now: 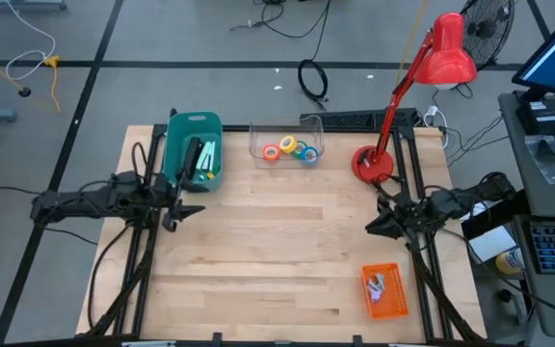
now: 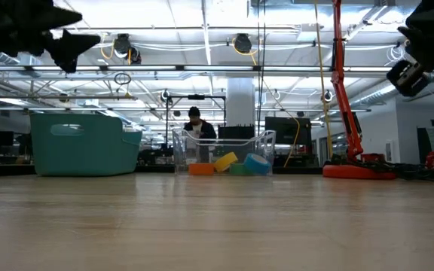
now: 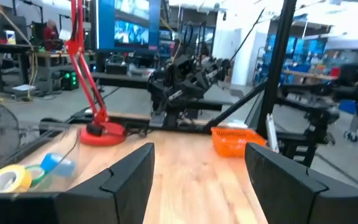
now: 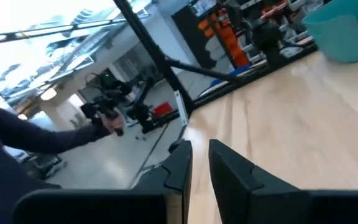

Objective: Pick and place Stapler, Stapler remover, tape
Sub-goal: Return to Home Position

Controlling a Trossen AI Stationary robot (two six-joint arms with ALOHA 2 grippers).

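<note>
At the near right corner of the desk sat the orange bin, with the staple removers lying inside it toward its far side.

Farther in, about halfway between the near and far edges, both arms hung above the wood. The left gripper was just inside the left edge, its fingers spread wide and holding nothing. The right gripper was in from the right edge, its fingers drawn almost together with only a thin slit between them, also empty. The low view showed both raised well clear of the surface.

Along the far edge stood three things. Toward the far left corner was the teal bin, holding dark and pale-green staplers. At the middle of the far edge was the transparent bin, and all the tape lay in it: the orange roll, the yellow roll, the green roll and the blue roll, crowded together. Toward the far right corner the red lamp rested on its round base.

Beyond the desk a person was in the room behind the transparent bin.
</note>
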